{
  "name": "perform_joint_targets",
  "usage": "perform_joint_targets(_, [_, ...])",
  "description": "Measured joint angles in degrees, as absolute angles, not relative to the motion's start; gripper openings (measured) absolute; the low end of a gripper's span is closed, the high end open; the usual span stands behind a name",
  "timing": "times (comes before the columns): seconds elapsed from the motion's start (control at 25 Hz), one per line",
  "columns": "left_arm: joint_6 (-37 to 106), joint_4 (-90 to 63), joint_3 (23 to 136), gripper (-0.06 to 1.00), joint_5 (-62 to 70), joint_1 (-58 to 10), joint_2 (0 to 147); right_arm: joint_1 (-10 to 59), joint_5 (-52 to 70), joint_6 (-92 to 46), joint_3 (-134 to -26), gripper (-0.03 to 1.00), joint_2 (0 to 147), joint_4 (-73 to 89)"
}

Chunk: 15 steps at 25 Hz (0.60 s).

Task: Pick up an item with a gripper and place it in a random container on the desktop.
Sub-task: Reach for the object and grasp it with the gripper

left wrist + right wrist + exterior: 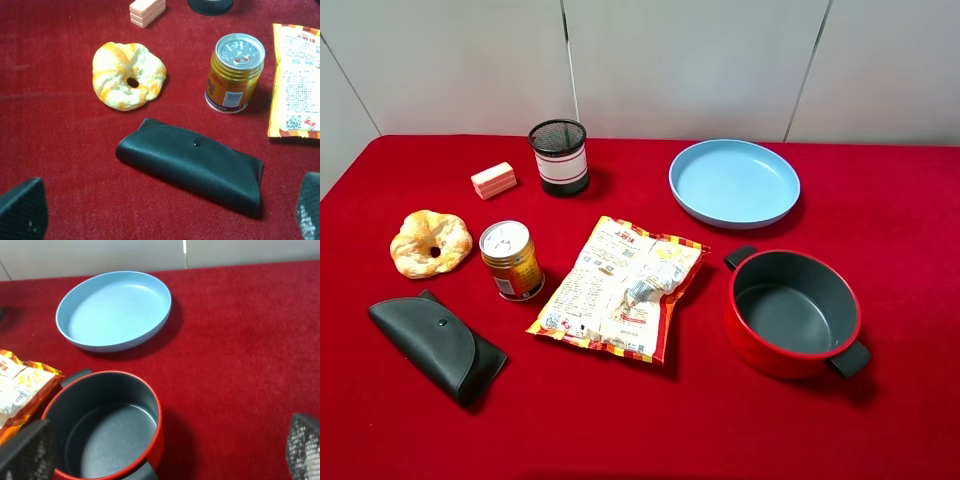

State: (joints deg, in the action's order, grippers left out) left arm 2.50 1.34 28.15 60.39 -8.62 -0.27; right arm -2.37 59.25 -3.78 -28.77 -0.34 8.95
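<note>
The cream-white snack packet (620, 288) lies flat in the middle of the red desktop (880, 200); one side of it shows in the left wrist view (296, 80) and a corner in the right wrist view (20, 385). The empty light-blue plate (734, 183) sits behind it to the right, also seen as the plate (115, 310). Neither arm appears in the exterior view. My left gripper (165, 220) stands open above a black case, holding nothing. My right gripper (165, 455) is open wide over the red pot's side, also empty.
A red pot (792, 312) with a grey inside stands right of the packet. A gold can (512, 260), ring-shaped bread (430, 243) and black case (437, 345) lie to the left. A black mesh cup (559, 156) and a pink block (494, 180) stand at the back.
</note>
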Motion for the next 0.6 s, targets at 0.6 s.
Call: perform_joint_targets(0.6, [2.5,1.34,28.15,0.99,60.39,-8.62,-0.27,-2.37,59.25,-3.73,-28.77,0.69,-0.34,8.95])
